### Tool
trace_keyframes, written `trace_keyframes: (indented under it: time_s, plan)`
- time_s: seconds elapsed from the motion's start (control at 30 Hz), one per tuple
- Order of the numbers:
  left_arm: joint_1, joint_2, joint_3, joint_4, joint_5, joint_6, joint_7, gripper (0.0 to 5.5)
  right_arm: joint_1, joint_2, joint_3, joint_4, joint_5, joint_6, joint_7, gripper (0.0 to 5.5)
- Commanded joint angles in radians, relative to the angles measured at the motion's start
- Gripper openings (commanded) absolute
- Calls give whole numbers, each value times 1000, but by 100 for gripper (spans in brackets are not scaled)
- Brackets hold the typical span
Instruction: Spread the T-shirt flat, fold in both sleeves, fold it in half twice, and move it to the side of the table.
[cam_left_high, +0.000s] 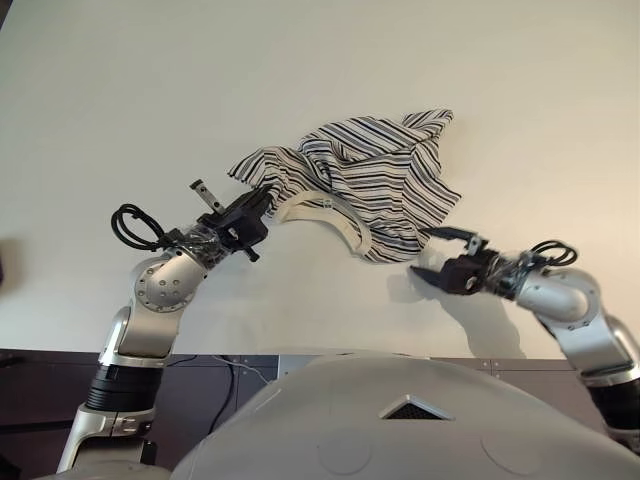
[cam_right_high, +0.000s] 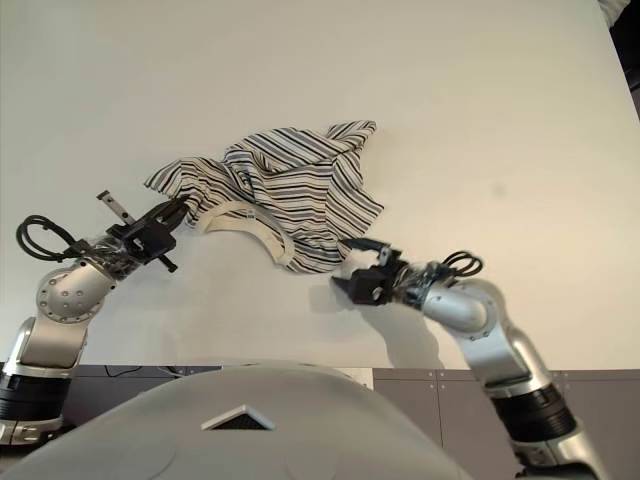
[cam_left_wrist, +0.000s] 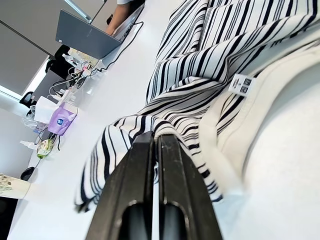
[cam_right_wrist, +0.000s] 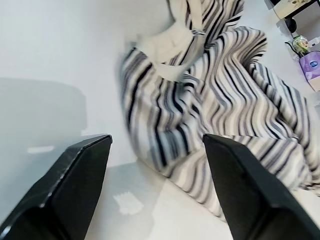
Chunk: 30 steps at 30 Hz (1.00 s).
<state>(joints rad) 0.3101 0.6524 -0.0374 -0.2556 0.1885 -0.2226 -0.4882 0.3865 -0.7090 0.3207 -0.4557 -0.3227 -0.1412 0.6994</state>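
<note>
A grey laptop (cam_left_wrist: 87, 39) stands open at the far end of the white table (cam_left_wrist: 125, 95), and a thin black cable (cam_left_wrist: 125, 45) trails from beside it across the surface. Along the same edge is a clutter of small bottles and tangled wires (cam_left_wrist: 79, 70). Next comes a purple tissue box (cam_left_wrist: 61, 121) with a white tissue (cam_left_wrist: 46, 107) just beside it, and a small green-labelled bottle (cam_left_wrist: 45, 147) near that. A rounded black object (cam_left_wrist: 26, 173) lies farther along. Below the table's near edge, a dark panel (cam_left_high: 40, 390) has a loose black wire (cam_left_high: 235, 372) running over it.
</note>
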Motion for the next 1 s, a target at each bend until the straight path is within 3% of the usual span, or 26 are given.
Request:
trace_keyframes:
  time_s: [0.03,0.33,0.5,0.7,1.0]
  plan:
    - [-55,36,38,-43,-85,63,-74,11,50,-10,16,3,-136,42,-46,336]
    - [-111,18,28,-3,-60,56,-73,11,-112,62,37,146,-332,64,-193,336]
    - [-103,-10,27,6,-32,51,-29,11,-129,32,12,184,-363,28,-237,336]
    - [-79,-30,23,4,-16,49,-8,11,-28,-67,-57,161,-355,-165,-350,336]
    - [-82,-59,8,12,9,51,27,11,-150,36,52,333,-437,-283,-474,336]
